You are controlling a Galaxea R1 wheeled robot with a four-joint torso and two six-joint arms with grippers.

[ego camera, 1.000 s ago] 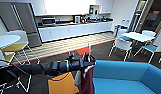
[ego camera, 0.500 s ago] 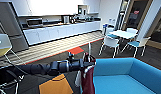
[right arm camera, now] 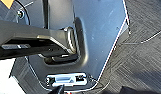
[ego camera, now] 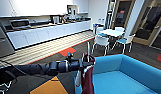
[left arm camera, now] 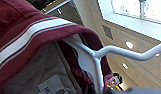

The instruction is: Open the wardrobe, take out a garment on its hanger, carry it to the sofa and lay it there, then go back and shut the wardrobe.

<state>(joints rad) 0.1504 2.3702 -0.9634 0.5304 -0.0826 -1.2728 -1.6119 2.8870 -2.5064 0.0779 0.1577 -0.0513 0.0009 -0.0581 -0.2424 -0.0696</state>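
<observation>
Left gripper (ego camera: 82, 64) clamps hanger (ego camera: 88, 51) | jacket (ego camera: 87, 80) at sofa (ego camera: 136, 75) edge | right jaws: open | risk: jacket slides off hanger

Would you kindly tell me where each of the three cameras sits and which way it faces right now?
Head view: high on the robot, facing forward and down over the sofa toward a kitchen counter; the left arm reaches in, carrying the garment.
Left wrist view: on the left wrist, looking up past the garment and hanger at the ceiling.
Right wrist view: on the right wrist, facing the robot's dark plate and carpet.
Shared: head and left wrist views both show the garment.
</observation>
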